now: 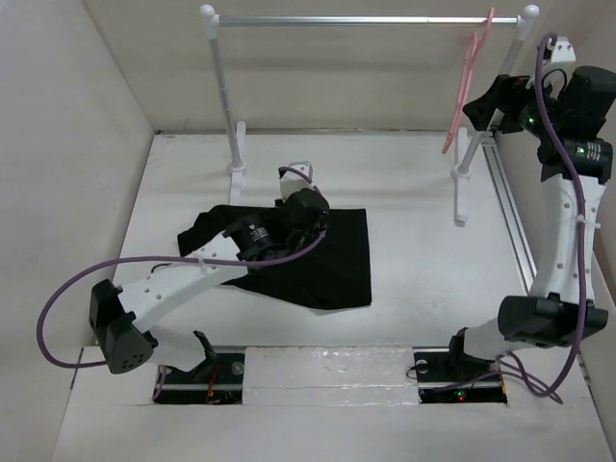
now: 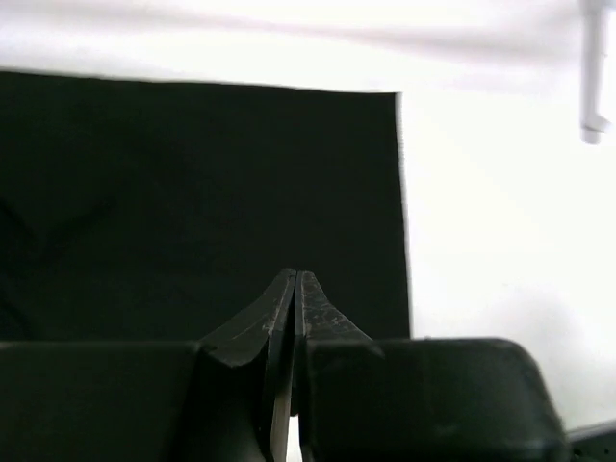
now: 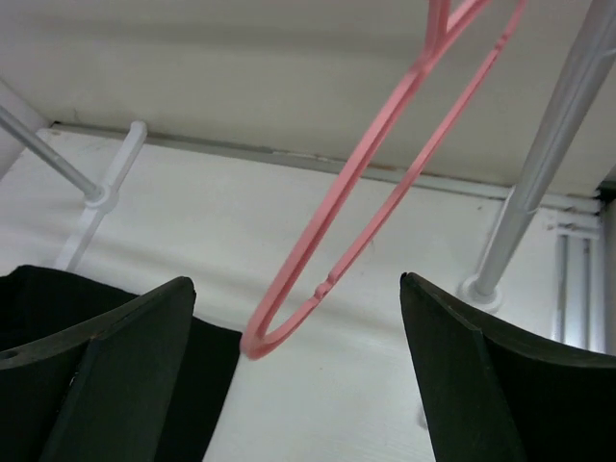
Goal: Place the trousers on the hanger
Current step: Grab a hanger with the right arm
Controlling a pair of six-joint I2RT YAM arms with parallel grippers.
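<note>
Left pincer (image 2: 295, 274): pressed shut, nothing visibly gripped; trousers (image 2: 192, 192) well below tips.
Right pincer (image 3: 295, 279): spread wide, empty; hanger (image 3: 256, 343) ahead, not yet between fingers.

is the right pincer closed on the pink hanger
No, the right pincer is wide open, with the hanger hanging ahead of the fingers.

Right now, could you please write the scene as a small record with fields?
trousers: lying on table
hanger: hanging on rail, right end
left pincer: shut, high over trousers
right pincer: open, hanger's lower corner ahead of its fingers
task state: trousers not yet on hanger
</note>
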